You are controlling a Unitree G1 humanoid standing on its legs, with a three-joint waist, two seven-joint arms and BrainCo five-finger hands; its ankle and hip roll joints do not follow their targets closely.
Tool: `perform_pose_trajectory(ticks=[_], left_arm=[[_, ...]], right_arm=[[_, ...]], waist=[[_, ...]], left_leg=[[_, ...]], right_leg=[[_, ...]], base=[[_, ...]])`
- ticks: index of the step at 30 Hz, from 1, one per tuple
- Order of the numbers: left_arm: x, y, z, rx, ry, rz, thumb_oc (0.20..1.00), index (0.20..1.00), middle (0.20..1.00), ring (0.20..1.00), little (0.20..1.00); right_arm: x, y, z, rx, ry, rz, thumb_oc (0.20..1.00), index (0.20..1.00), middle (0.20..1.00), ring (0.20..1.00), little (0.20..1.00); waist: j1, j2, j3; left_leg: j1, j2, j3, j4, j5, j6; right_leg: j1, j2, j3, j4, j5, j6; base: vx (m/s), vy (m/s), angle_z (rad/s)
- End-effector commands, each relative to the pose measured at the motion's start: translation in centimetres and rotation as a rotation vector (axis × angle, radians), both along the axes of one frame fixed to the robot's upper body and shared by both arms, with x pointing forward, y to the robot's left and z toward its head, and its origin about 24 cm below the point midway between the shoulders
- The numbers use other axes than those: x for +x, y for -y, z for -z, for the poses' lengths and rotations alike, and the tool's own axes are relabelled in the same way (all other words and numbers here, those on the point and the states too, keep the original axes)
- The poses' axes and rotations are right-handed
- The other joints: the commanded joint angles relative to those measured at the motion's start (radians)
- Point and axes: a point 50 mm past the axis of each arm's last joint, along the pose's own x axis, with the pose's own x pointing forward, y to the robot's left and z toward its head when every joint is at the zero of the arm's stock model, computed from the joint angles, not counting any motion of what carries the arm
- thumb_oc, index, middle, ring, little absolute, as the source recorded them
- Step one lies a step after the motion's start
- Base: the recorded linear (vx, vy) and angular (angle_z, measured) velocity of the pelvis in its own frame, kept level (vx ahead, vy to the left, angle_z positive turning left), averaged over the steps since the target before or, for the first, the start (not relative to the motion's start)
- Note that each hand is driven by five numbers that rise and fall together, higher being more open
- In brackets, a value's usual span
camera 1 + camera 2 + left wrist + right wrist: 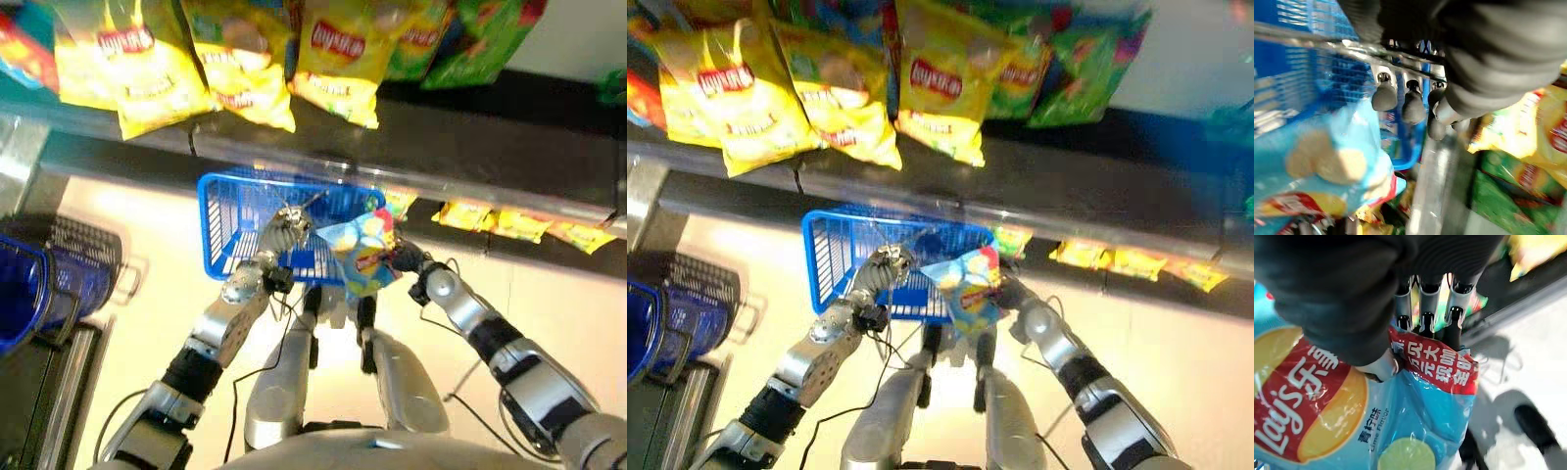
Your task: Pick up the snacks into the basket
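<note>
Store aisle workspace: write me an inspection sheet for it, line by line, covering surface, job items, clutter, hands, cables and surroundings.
Surface: pale shop floor under a dark shelf ledge.
Job's things: blue plastic mesh basket hanging from the left hand; light blue crisp bag with red top strip held at the basket's rim, not yet inside.
Clutter: nothing seen.
Hands: left hand curled on the basket's metal handle; right hand pinching the bag's top.
Cables: thin black ones dangling from both arms.
Surroundings: yellow crisp bags and green crisp bags hanging above; small yellow packets on a lower shelf; stacked dark blue baskets at left.
</note>
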Motion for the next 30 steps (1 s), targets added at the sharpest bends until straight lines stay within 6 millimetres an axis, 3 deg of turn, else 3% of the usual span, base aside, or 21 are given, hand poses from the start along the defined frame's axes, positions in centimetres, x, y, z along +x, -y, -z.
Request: perform_pose_trajectory(ticks=[1, 2, 4, 7, 10, 12, 14, 16, 17, 18, 19, 21, 23, 24, 28, 30], left_arm=[[-0.3, 3.1, -7.4, -0.186, 0.321, 0.107, 0.2, 0.2, 0.2, 0.2, 0.2], [-0.2, 4.1, -8.3, -0.202, 0.348, 0.129, 0.2, 0.2, 0.2, 0.2, 0.2], [-0.2, 4.1, -8.3, -0.202, 0.349, 0.129, 0.2, 0.2, 0.2, 0.2, 0.2], [-0.3, 6.3, -10.3, -0.241, 0.401, 0.181, 0.2, 0.2, 0.2, 0.2, 0.2], [-0.5, 7.2, -10.8, -0.262, 0.406, 0.201, 0.2, 0.2, 0.2, 0.2, 0.2], [-0.8, 8.0, -11.1, -0.28, 0.406, 0.224, 0.2, 0.2, 0.2, 0.2, 0.2], [-0.7, 8.2, -11.3, -0.285, 0.403, 0.219, 0.2, 0.2, 0.2, 0.2, 0.2], [-1.2, 9.7, -12.4, -0.298, 0.42, 0.287, 0.2, 0.2, 0.2, 0.2, 0.2], [-1.2, 9.7, -12.4, -0.298, 0.42, 0.287, 0.2, 0.2, 0.2, 0.2, 0.2], [-1.9, 11.1, -12.8, -0.307, 0.418, 0.349, 0.2, 0.2, 0.2, 0.2, 0.2], [-2.3, 11.0, -12.9, -0.309, 0.429, 0.365, 0.2, 0.2, 0.2, 0.2, 0.2], [-2.9, 10.9, -12.5, -0.308, 0.429, 0.39, 0.2, 0.2, 0.2, 0.2, 0.2], [-3.1, 10.8, -12.4, -0.302, 0.43, 0.397, 0.2, 0.2, 0.2, 0.2, 0.2], [-3.4, 10.7, -12.0, -0.297, 0.419, 0.409, 0.2, 0.2, 0.2, 0.2, 0.2], [-3.6, 10.9, -11.8, -0.287, 0.411, 0.428, 0.2, 0.2, 0.2, 0.2, 0.2], [-4.1, 11.1, -12.0, -0.289, 0.416, 0.461, 0.2, 0.2, 0.2, 0.2, 0.2]], right_arm=[[0.2, -0.9, -0.3, -0.041, 0.051, -0.047, 0.2, 0.2, 0.2, 0.2, 0.2], [0.5, -1.3, -0.4, -0.066, 0.06, -0.049, 0.2, 0.2, 0.2, 0.2, 0.2], [0.5, -1.4, -0.4, -0.066, 0.06, -0.049, 0.2, 0.2, 0.2, 0.2, 0.2], [1.4, -2.6, -1.0, -0.091, 0.088, -0.054, 0.2, 0.2, 0.2, 0.2, 0.2], [2.1, -3.0, -1.7, -0.122, 0.107, -0.052, 0.2, 0.2, 0.2, 0.2, 0.2], [3.3, -4.1, -3.5, -0.125, 0.16, -0.037, 0.2, 0.2, 0.2, 0.2, 0.2], [3.3, -4.5, -3.5, -0.077, 0.158, -0.023, 0.2, 0.2, 0.2, 0.2, 0.2], [4.7, -5.1, -5.6, -0.067, 0.207, 0.005, 0.2, 0.2, 0.2, 0.2, 0.2], [4.7, -5.1, -5.7, -0.067, 0.208, 0.005, 0.2, 0.2, 0.2, 0.2, 0.2], [6.2, -5.4, -7.2, -0.064, 0.217, 0.085, 0.2, 0.2, 0.2, 0.2, 0.2], [6.3, -4.8, -7.3, -0.076, 0.232, 0.099, 0.2, 0.2, 0.2, 0.2, 0.2], [7.7, -2.5, -10.2, 0.004, 0.278, 0.211, 0.2, 0.2, 0.2, 0.2, 0.2], [8.1, -1.8, -10.8, 0.0, 0.293, 0.242, 0.2, 0.2, 0.2, 0.2, 0.2], [8.6, -1.1, -12.7, 0.052, 0.333, 0.285, 0.2, 0.2, 0.2, 0.2, 0.2], [9.1, -0.1, -14.2, 0.079, 0.358, 0.328, 0.2, 0.2, 0.2, 0.2, 0.2], [9.5, 1.3, -15.5, 0.091, 0.369, 0.391, 0.2, 0.2, 0.2, 0.2, 0.2]], waist=[[-0.007, -0.011, -0.031], [-0.007, -0.008, -0.014], [-0.008, -0.008, -0.015], [-0.006, -0.002, 0.003], [-0.001, -0.001, 0.003], [0.0, 0.0, 0.003], [-0.004, -0.002, 0.003], [-0.002, 0.005, 0.003], [-0.002, 0.005, 0.003], [0.023, 0.026, 0.003], [0.029, 0.033, 0.003], [0.052, 0.053, 0.003], [0.061, 0.059, 0.003], [0.074, 0.068, 0.003], [0.081, 0.069, 0.003], [0.092, 0.073, 0.003]], left_leg=[[-0.042, -0.01, -0.032, 0.137, -0.131, -0.01], [-0.075, -0.013, -0.034, 0.152, -0.128, -0.011], [-0.078, -0.014, -0.034, 0.153, -0.129, -0.011], [-0.137, -0.016, -0.034, 0.166, -0.123, -0.01], [-0.159, -0.019, -0.033, 0.171, -0.121, -0.008], [-0.175, -0.021, -0.028, 0.176, -0.127, -0.005], [-0.181, -0.021, -0.026, 0.172, -0.122, -0.003], [-0.199, -0.025, -0.029, 0.17, -0.12, -0.001], [-0.2, -0.025, -0.029, 0.17, -0.119, -0.001], [-0.207, -0.032, -0.035, 0.167, -0.119, 0.001], [-0.213, -0.035, -0.038, 0.165, -0.117, 0.003], [-0.22, -0.042, -0.047, 0.16, -0.111, 0.003], [-0.22, -0.044, -0.05, 0.157, -0.109, 0.003], [-0.225, -0.047, -0.058, 0.152, -0.106, 0.004], [-0.234, -0.05, -0.061, 0.152, -0.106, 0.003], [-0.246, -0.053, -0.065, 0.154, -0.106, 0.003]], right_leg=[[-0.013, -0.099, -0.006, -0.079, 0.052, 0.109], [-0.046, -0.098, -0.006, -0.062, 0.051, 0.106], [-0.049, -0.098, -0.006, -0.061, 0.051, 0.106], [-0.11, -0.105, -0.009, -0.039, 0.05, 0.105], [-0.135, -0.105, -0.009, -0.034, 0.054, 0.106], [-0.148, -0.104, -0.009, -0.035, 0.054, 0.107], [-0.159, -0.104, -0.008, -0.035, 0.059, 0.108], [-0.179, -0.106, -0.006, -0.035, 0.065, 0.109], [-0.18, -0.106, -0.006, -0.034, 0.065, 0.109], [-0.188, -0.108, -0.01, -0.035, 0.069, 0.11], [-0.191, -0.109, -0.012, -0.037, 0.07, 0.112], [-0.196, -0.114, -0.022, -0.037, 0.069, 0.114], [-0.194, -0.116, -0.026, -0.039, 0.069, 0.115], [-0.198, -0.12, -0.035, -0.038, 0.07, 0.116], [-0.203, -0.123, -0.045, -0.041, 0.072, 0.116], [-0.208, -0.129, -0.056, -0.044, 0.073, 0.119]], base=[[-0.15, -0.014, 0.19], [-0.07, -0.01, 0.18], [-0.06, -0.007, 0.12], [-0.05, -0.001, 0.04], [-0.01, 0.005, 0.0], [0.0, 0.0, 0.0], [0.0, 0.0, 0.0], [-0.01, 0.018, 0.01], [0.0, 0.0, 0.0], [0.0, 0.0, 0.0], [0.0, 0.0, 0.0], [-0.01, 0.001, 0.07], [0.0, 0.002, 0.22], [0.01, 0.006, 0.17], [0.01, 0.016, 0.12], [0.01, 0.011, 0.14]])
